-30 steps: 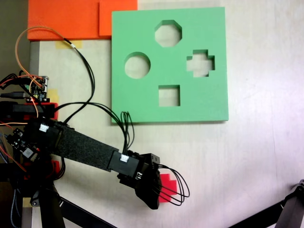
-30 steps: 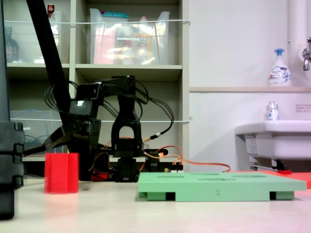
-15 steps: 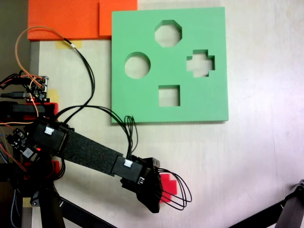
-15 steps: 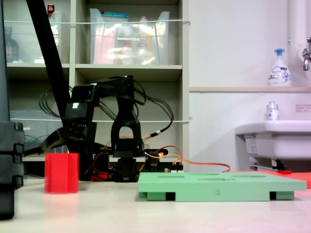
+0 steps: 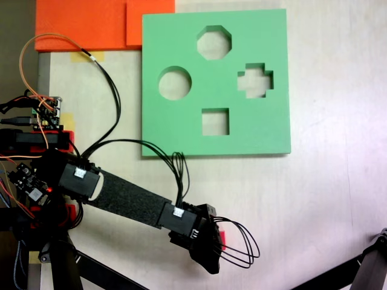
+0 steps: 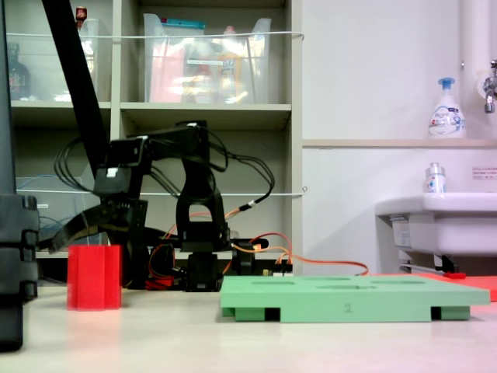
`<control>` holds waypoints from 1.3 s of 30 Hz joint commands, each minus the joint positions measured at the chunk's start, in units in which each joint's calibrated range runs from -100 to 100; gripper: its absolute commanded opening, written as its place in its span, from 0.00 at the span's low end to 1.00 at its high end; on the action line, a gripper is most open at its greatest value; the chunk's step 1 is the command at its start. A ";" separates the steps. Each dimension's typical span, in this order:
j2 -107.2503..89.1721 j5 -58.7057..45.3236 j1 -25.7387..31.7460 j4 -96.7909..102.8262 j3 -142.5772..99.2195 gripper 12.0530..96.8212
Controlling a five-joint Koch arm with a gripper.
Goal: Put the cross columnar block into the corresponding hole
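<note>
The cross columnar block (image 6: 94,267) is a red foam piece standing upright on the table at the left of a fixed view. From above, only a red sliver of the block (image 5: 221,238) shows beneath the black gripper head. My gripper (image 6: 96,238) hangs right over the block, one dark jaw splayed out to the left and the other dropping behind the block's right side. The same gripper (image 5: 211,251) covers the block from above. The corresponding hole (image 5: 255,80) is the plus-shaped cutout at the right of the green board (image 5: 181,130), far from the gripper.
The board also has octagonal (image 5: 214,42), round (image 5: 175,83) and square (image 5: 215,121) cutouts. Orange foam sheets (image 5: 84,24) lie at the top left. Loose black cables (image 5: 239,248) loop off the wrist. A black stand leg (image 5: 369,266) crosses the lower right corner.
The arm has reached further out and lower, so the gripper head now covers almost all of the red block from above. In the side view the block has shifted slightly left.
</note>
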 commanded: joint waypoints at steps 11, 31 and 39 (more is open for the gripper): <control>5.46 0.20 0.78 1.73 3.28 0.70; 10.35 3.37 0.93 -2.41 1.19 0.68; -1.66 3.32 0.98 -2.70 -4.60 0.68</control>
